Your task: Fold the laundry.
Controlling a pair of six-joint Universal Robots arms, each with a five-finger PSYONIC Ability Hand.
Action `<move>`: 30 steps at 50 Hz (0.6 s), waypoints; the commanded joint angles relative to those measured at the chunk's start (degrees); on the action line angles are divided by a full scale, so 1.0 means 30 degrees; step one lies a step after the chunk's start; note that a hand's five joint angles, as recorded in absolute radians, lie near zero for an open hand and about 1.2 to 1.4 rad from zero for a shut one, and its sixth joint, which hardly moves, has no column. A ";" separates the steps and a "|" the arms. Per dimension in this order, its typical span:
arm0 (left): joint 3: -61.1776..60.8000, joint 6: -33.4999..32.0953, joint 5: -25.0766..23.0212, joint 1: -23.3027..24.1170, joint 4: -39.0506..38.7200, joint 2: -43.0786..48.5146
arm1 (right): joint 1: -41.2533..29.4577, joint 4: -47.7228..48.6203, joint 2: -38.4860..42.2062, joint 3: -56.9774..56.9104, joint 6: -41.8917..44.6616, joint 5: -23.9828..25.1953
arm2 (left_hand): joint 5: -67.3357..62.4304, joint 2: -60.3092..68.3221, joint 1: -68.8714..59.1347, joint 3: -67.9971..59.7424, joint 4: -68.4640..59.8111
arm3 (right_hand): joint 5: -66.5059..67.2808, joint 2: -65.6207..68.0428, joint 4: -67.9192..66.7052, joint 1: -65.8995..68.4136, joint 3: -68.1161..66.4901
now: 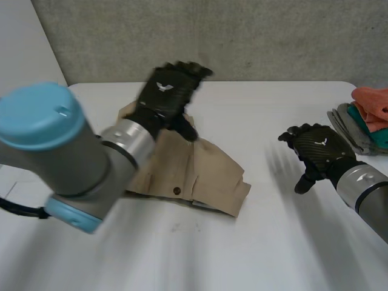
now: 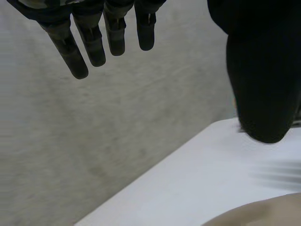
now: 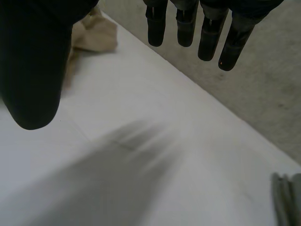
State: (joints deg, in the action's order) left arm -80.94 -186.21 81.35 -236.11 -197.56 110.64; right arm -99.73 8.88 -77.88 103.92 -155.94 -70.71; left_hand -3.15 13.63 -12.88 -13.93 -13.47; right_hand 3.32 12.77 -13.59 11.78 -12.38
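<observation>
Left hand [image 1: 168, 91] hangs over the far edge of the beige buttoned cloth garment [image 1: 206, 173], fingers straight and spread, holding nothing. Right hand [image 1: 319, 151] hovers over the white table [image 1: 273, 242], well apart from the garment, fingers loose, empty. A stack of folded orange, teal and grey cloths [image 1: 367, 121] sits near it, on its outer side.

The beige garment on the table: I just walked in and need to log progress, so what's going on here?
A two-armed robot is folding laundry. The beige garment lies partly folded on the table. The left hand hangs over its far edge, fingers straight, holding nothing. The right hand is open too, apart from the garment, near a stack of folded cloths at the table's edge.
</observation>
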 commanded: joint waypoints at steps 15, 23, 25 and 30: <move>0.3449 -0.7506 -0.1775 -0.6316 0.1660 0.7204 | -0.6393 0.2928 0.2550 -0.0041 -0.5352 -0.3587 | -0.0590 0.0430 -0.0680 -0.0329 -0.0483 | -0.1106 -0.0922 0.1196 -0.0594 0.0794; 0.3923 -0.7832 -0.1689 -0.6200 0.1956 0.8500 | -0.7507 0.3868 0.5070 -0.1447 -0.5235 -0.4322 | -0.7177 0.7018 -0.7268 -0.6917 -0.7071 | 0.9057 0.9241 -0.8968 0.9569 -0.9369; 0.3835 -0.7832 -0.1601 -0.6024 0.1956 0.8470 | -0.7566 0.3897 0.5481 -0.1769 -0.5177 -0.4351 | -1.0219 1.0059 -1.0310 -0.9959 -1.0113 | 1.4154 1.4338 -1.4065 1.4666 -1.4466; 0.3425 -0.7743 -0.0987 -0.5673 0.2015 0.8324 | -0.7390 0.4277 0.5482 -0.1946 -0.5088 -0.4439 | -2.2268 2.2108 -2.2359 -2.2008 -2.2162 | 2.2227 2.2411 -2.2138 2.2739 -2.2539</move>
State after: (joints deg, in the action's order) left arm -69.18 -209.93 76.59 -254.32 -191.49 136.48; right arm -122.50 21.06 -61.86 98.96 -171.40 -84.13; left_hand -44.76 55.26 -54.89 -55.00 -55.21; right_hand 49.17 60.83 -62.01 48.69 -61.67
